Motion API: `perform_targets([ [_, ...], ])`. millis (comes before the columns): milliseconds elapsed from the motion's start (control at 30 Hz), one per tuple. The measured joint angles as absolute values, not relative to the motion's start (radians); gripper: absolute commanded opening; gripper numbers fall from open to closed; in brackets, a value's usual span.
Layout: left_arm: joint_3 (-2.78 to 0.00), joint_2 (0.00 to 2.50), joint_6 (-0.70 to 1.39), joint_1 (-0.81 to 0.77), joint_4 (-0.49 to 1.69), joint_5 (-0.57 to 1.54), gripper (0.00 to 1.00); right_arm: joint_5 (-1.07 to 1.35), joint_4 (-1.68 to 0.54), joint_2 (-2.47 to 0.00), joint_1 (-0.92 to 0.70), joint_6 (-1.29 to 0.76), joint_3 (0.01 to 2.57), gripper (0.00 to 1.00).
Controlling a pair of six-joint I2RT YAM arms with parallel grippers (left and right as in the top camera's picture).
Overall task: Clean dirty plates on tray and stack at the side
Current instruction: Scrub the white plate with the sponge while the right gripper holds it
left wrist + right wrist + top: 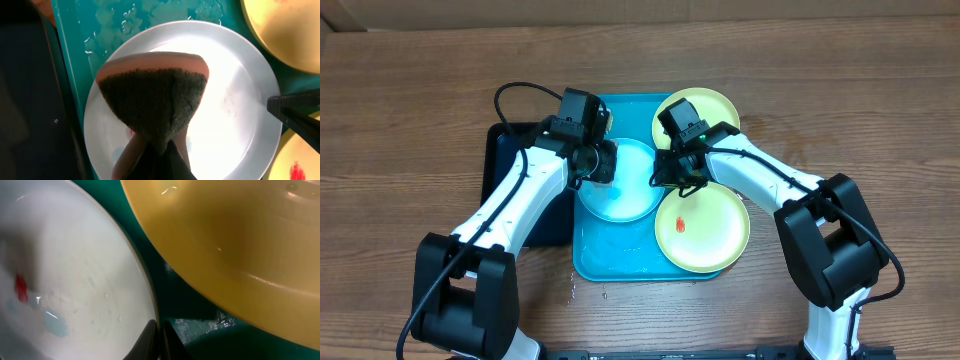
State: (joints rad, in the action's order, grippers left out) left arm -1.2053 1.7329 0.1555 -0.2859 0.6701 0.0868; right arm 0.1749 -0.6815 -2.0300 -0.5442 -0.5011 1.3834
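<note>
The turquoise tray (610,255) holds three plates. The light blue plate (625,195) lies in the middle, and it carries a red smear (20,287) and water drops. My left gripper (603,163) is shut on an orange sponge (155,97), whose dark scouring face sits over this plate (235,100). My right gripper (159,328) is shut on the plate's right rim (150,295); its finger (295,107) also shows at the plate's edge. One light green plate (698,112) sits at the tray's far right corner. Another (705,235), at the near right, has a red smear (680,224).
A narrower black tray (510,160) lies against the turquoise tray's left side, under my left arm. Water drops wet the turquoise tray floor (120,20). Bare wooden table (880,120) surrounds both trays.
</note>
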Motion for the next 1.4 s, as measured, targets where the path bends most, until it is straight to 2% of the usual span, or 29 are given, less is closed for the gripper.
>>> perform_targets([
  [633,-1.205,1.737,0.192,-0.286,0.676,0.075,0.04,0.163,-0.662,-2.030,-0.544,-0.501,1.373,0.04],
  [1400,-1.205,1.859,0.179,-0.247,0.639,0.089,0.04,0.159,-0.661,-2.030,-0.545,-0.501,1.372,0.04],
])
